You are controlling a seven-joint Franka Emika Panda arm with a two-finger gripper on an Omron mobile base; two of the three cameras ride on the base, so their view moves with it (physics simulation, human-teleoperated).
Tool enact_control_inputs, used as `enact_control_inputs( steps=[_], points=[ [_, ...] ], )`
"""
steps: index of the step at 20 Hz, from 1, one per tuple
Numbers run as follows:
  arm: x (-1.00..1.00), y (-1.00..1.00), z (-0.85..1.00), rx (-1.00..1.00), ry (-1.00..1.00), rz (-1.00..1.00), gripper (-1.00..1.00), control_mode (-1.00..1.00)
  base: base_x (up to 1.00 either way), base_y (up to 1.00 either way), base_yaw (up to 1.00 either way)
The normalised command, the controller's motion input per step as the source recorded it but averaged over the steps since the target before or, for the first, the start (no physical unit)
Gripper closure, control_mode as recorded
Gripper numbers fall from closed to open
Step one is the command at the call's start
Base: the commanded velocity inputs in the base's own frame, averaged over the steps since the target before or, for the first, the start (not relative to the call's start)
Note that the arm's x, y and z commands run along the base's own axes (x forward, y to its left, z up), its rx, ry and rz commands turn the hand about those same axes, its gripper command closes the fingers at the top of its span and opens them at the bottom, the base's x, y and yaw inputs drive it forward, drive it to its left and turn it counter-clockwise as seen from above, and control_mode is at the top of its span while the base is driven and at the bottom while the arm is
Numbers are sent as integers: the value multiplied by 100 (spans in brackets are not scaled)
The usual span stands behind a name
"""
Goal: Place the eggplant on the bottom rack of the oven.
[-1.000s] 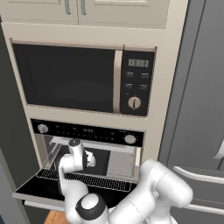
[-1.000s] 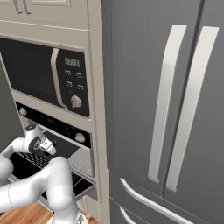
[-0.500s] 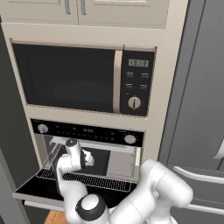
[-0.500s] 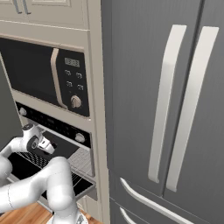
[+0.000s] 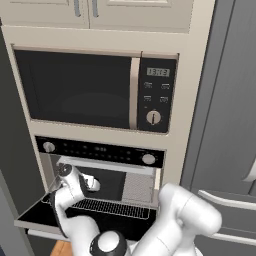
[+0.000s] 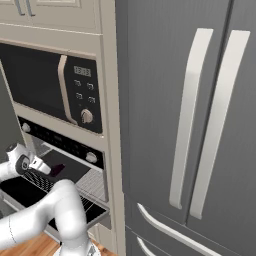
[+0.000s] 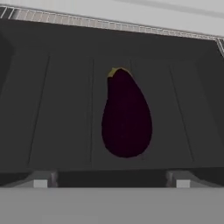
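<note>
We are looking at a tall cream cabinet column with the oven (image 5: 102,172) built into it as our landmark. Its black control strip is carrying a silver knob at each end, and its drop-down door (image 5: 35,216) is lying open, jutting out level below the dark cavity. Directly above the oven, a black-glass microwave (image 5: 95,90) with a digital clock and one dial is sitting in the same column, and above that, cream cupboard doors (image 5: 87,10) are showing at the top edge. To the right of the oven, a dark grey refrigerator (image 6: 200,125) with two long pale handles is standing flush beside the column. Below the oven door, a strip of wooden floor (image 6: 35,246) is showing.

Inside the oven, the bottom rack (image 5: 112,207) is spanning the cavity as a silver wire grid, partly drawn forward over the door.

We are seeing the end effector (image 7: 111,183) at the mouth of the oven, its two finger tips standing wide apart and gripping nothing. Just beyond them, inside the oven, the eggplant (image 7: 126,113) is lying free on a dark surface, its yellowish stem end pointing away from the fingers; we cannot tell from this close view whether that surface is the rack itself. A run of silver bars is crossing the far top of the hand view.
</note>
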Motion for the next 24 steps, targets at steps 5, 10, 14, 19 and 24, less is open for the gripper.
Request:
enact_control_inputs(
  steps=[5, 10, 14, 19, 24],
  points=[
    [-80, 5, 89, 0, -1, 0, -100, -100, 0, 0, 0],
    [-98, 0, 99, 4, -3, 0, -100, -100, 0, 0, 0],
    [-100, -8, 73, 13, -10, -1, -100, -100, 0, 0, 0],
    [-93, -14, 97, 24, 0, -1, -100, -100, 0, 0, 0],
    [-74, 0, 100, 19, 0, 0, -100, -100, 0, 0, 0]
  ],
)
